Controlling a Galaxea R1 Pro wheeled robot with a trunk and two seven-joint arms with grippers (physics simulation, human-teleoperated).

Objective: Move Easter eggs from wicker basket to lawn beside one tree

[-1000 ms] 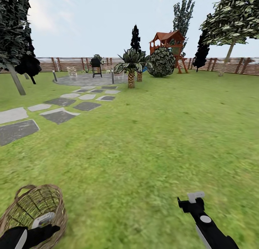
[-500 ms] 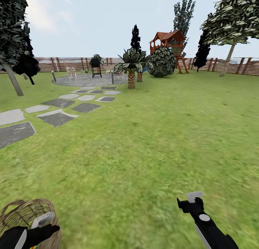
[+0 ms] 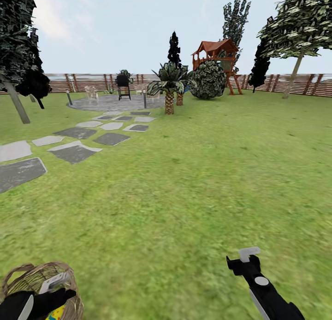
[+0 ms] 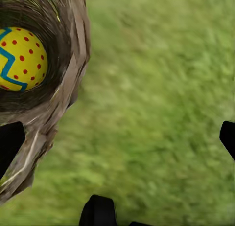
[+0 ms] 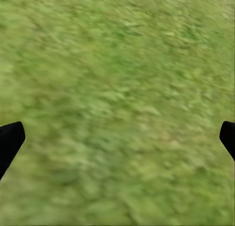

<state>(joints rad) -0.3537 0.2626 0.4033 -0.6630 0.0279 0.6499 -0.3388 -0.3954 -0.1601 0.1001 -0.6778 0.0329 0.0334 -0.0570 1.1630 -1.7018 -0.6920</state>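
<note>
My left claw [image 4: 117, 138], spread wide and empty, straddles the wicker basket [image 4: 58, 118] rim; one Easter egg [image 4: 19, 59] lies inside. I should centre over it before descending. Right claw [image 5: 117, 138] open over lawn [image 3: 193, 181].

An egg [image 4: 19, 59] lies in the basket [image 3: 27, 278] on the lawn [image 3: 193, 181].

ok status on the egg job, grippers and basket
Left gripper open over the wicker basket, empty. Right gripper open above bare lawn. One Easter egg visible in basket. Nothing in the way.
</note>
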